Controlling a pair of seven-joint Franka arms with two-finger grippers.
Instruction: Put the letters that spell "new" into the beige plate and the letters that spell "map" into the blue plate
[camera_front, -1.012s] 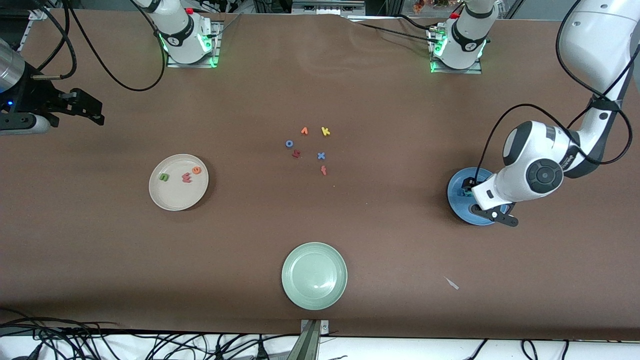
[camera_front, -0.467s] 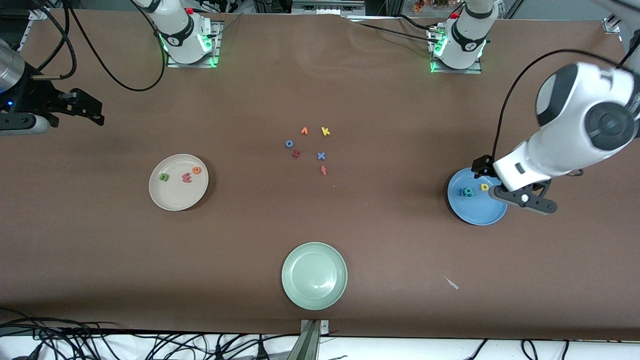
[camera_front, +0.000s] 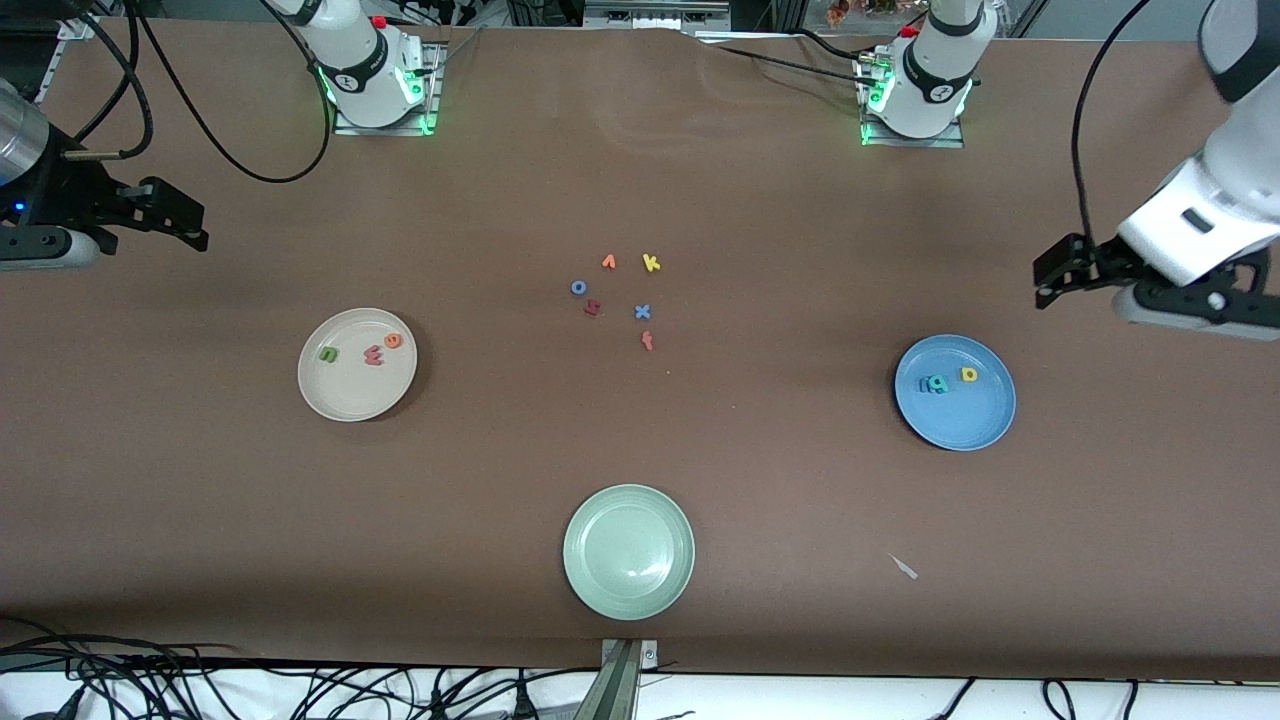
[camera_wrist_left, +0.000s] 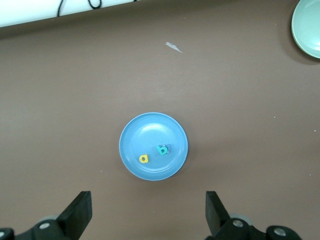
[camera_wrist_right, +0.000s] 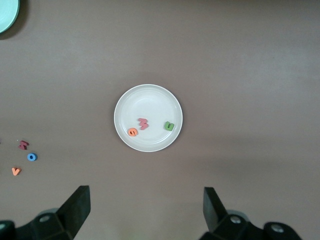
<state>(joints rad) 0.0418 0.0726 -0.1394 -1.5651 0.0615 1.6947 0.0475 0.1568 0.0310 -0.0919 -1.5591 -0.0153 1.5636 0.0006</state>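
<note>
The beige plate (camera_front: 345, 395) (camera_wrist_right: 148, 95) holds the green "n" (camera_front: 327, 353) (camera_wrist_right: 169, 126), the pinkish-red "w" (camera_front: 373, 355) (camera_wrist_right: 144, 123) and the orange "e" (camera_front: 393, 341) (camera_wrist_right: 132, 132). In the blue plate (camera_front: 965, 420) (camera_wrist_left: 150, 130) lie the yellow "p" (camera_front: 968, 374) (camera_wrist_left: 144, 159) and the teal "a" (camera_front: 936, 383) (camera_wrist_left: 162, 149); a blue letter pressed against the "a" is hard to make out. My left gripper (camera_front: 1050, 275) (camera_wrist_left: 148, 212) hangs open and empty over bare table just off the blue plate. My right gripper (camera_front: 185, 222) (camera_wrist_right: 145, 207) waits open and empty at the right arm's end.
Loose letters lie mid-table: orange "v" (camera_front: 608, 262), yellow "k" (camera_front: 651, 263), blue "o" (camera_front: 578, 287), a dark red letter (camera_front: 592, 307), blue "x" (camera_front: 642, 312), red "f" (camera_front: 648, 341). A pale green plate (camera_front: 628, 590) sits near the front edge, a white scrap (camera_front: 905, 567) beside it.
My left gripper has lifted off the blue plate and swung away toward the left arm's end of the table, leaving the letters in the plate. The right arm has not moved.
</note>
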